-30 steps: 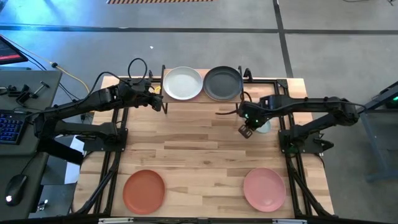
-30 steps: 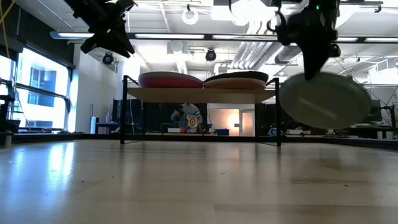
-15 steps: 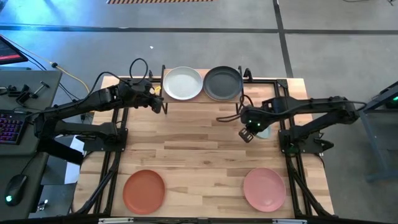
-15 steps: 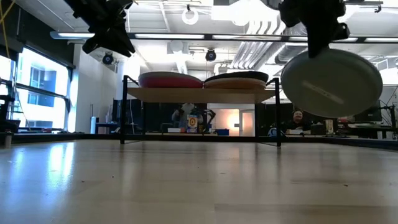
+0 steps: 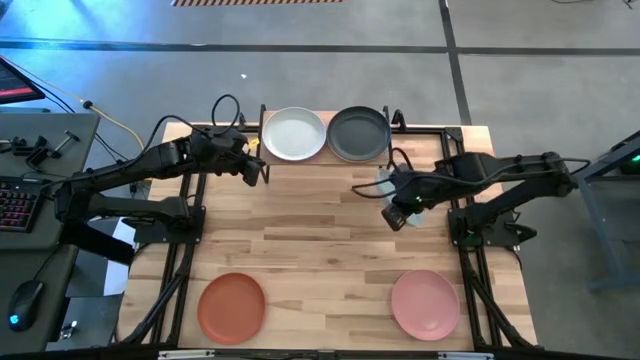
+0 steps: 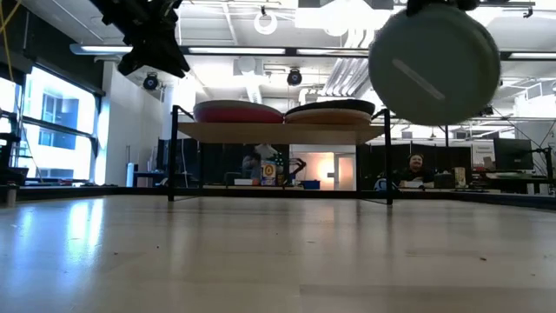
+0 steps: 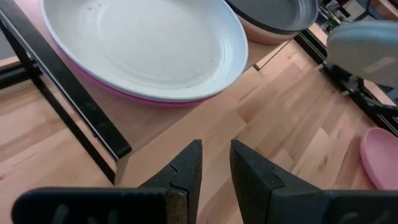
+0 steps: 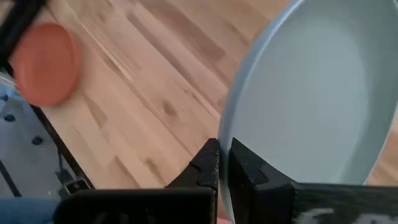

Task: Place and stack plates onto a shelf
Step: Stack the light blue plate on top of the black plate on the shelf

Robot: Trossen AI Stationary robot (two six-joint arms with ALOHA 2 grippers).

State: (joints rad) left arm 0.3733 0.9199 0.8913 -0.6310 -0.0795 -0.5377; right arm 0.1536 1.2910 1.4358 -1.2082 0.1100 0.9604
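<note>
The right gripper (image 8: 224, 163) has its jaws pinched shut on the rim of a pale plate (image 8: 323, 99), which is tipped up nearly on edge and carried clear above the desk (image 5: 320, 240). The plate reaches away from the jaws with only that one bit of rim clamped; in the low view it hangs high as a near-full disc (image 6: 434, 63). It looks stiff, smooth and matte, probably light, yet an edge grip like this could let it swivel or slip, so I would keep the rim deep between the jaws and level it before setting it down.

Ahead of the jaws stands the shelf (image 5: 300, 163), its two stacks topped by a white plate (image 5: 294, 133) and a charcoal plate (image 5: 358, 133). Behind them, on the desk, lie an orange plate (image 5: 231, 306) and a pink plate (image 5: 424, 303).

The left gripper (image 7: 214, 165) hovers just off the shelf's corner, jaws narrowly parted and holding nothing.
</note>
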